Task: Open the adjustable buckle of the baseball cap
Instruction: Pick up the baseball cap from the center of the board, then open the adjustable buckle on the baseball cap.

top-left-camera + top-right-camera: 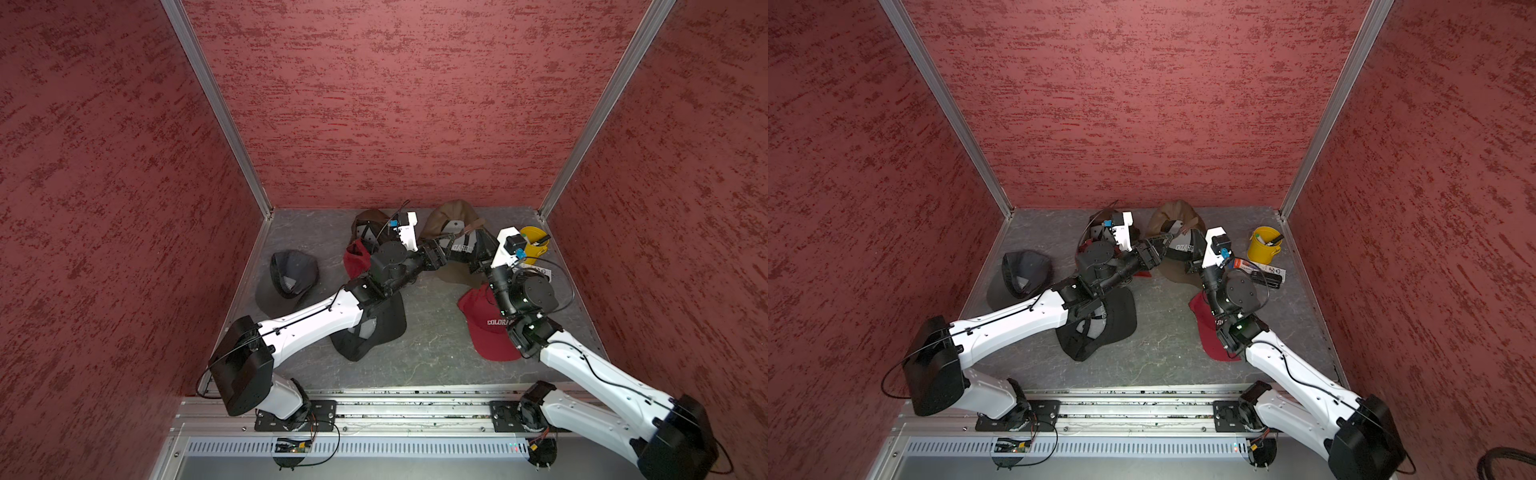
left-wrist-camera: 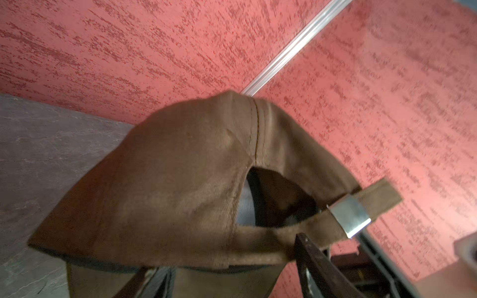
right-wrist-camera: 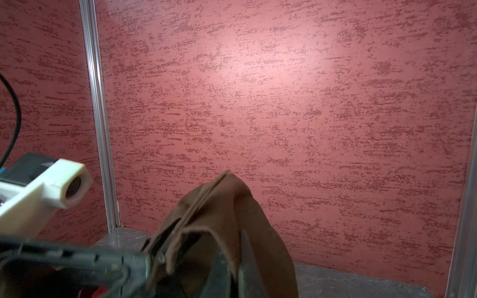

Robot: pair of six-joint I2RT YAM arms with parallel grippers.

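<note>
Nearest the front edge of the worktop [image 1: 432,345], a black cap [image 1: 386,328] lies under the left arm. A red cap [image 1: 484,328] with white lettering lies partly under the right arm. Farther in, a dark grey cap [image 1: 291,276] sits by the left edge.

Beyond these, toward the middle of the back edge, both arms meet at the brown cap [image 2: 180,180]. It is held up with its back opening turned to the left wrist camera. The right hand [image 3: 232,263] is closed, pinching a fold of the cap's brown fabric. The left hand [image 1: 1165,241] stands wide, its fingers [image 2: 317,265] spread below the cap's rim, with one tip just at the strap [image 2: 281,237]. The silver buckle [image 2: 348,215] lies flat on that strap, and the strap's free end sticks out past it.

A yellow cup [image 1: 534,247] stands in the back right corner.
</note>
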